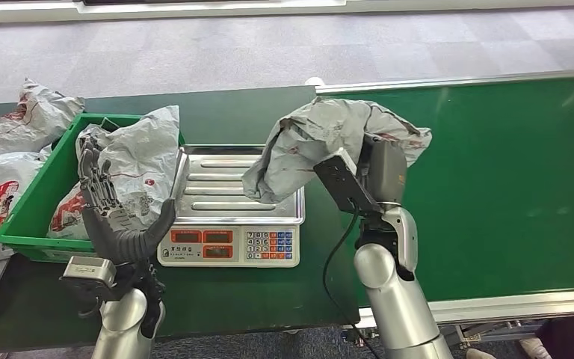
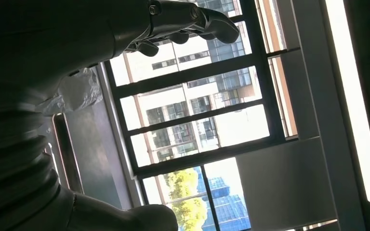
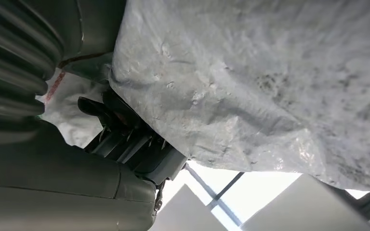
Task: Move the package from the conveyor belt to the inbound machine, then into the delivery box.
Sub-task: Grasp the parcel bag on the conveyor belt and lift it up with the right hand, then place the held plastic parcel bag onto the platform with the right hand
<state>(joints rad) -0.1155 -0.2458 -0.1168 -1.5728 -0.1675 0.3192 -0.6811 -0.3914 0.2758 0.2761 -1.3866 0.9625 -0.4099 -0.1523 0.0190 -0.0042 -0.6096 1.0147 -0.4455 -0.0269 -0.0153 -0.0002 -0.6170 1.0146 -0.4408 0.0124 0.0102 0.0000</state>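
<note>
Right hand [image 1: 380,173], seemingly upturned, grips package [image 1: 321,138] above scale [image 1: 232,217]; left hand [image 1: 108,206] spread

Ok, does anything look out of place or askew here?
Mildly: one crumpled grey plastic package in the green plastic bin leans over its rim toward the steel scale tray. The right hand holds another grey package above it.

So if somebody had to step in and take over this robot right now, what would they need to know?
Right robot hand: grips the grey package, lifted partly over the scale tray.
Left robot hand: open, raised in front of the green box, holding nothing.
Done: package is off the conveyor belt.
Left: set it on the scale, then move it into the green box, which already holds another bag.
</note>
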